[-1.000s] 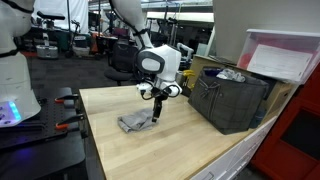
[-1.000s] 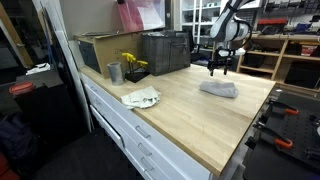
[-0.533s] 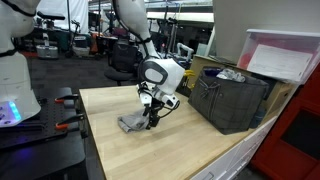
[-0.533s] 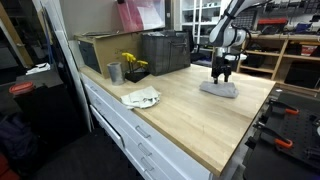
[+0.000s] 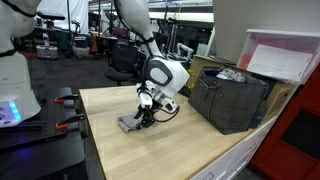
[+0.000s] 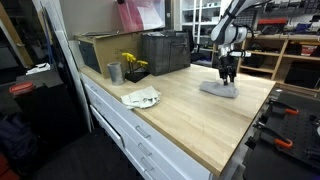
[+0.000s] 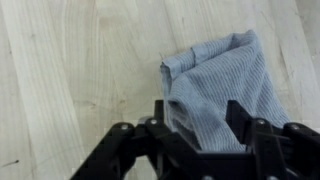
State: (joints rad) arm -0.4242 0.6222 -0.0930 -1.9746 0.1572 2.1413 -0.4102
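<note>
The grey cloth [image 5: 130, 124] lies flat on the wooden table [image 5: 170, 152], well apart from the black crate [image 5: 235, 100]. The gripper [image 7: 200, 108] is down at one edge of the cloth, jaws apart and astride a fold, not yet pinching. In the inspector's judgement, a sound grasp needs the fingertips low on the wood and several layers gathered.

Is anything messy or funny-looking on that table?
Yes. A whitish cloth lies crumpled near the table's front edge, not laid flat. The gray cloth under the gripper is rumpled too, with one edge folded over. Nothing looks spilled or broken.
</note>
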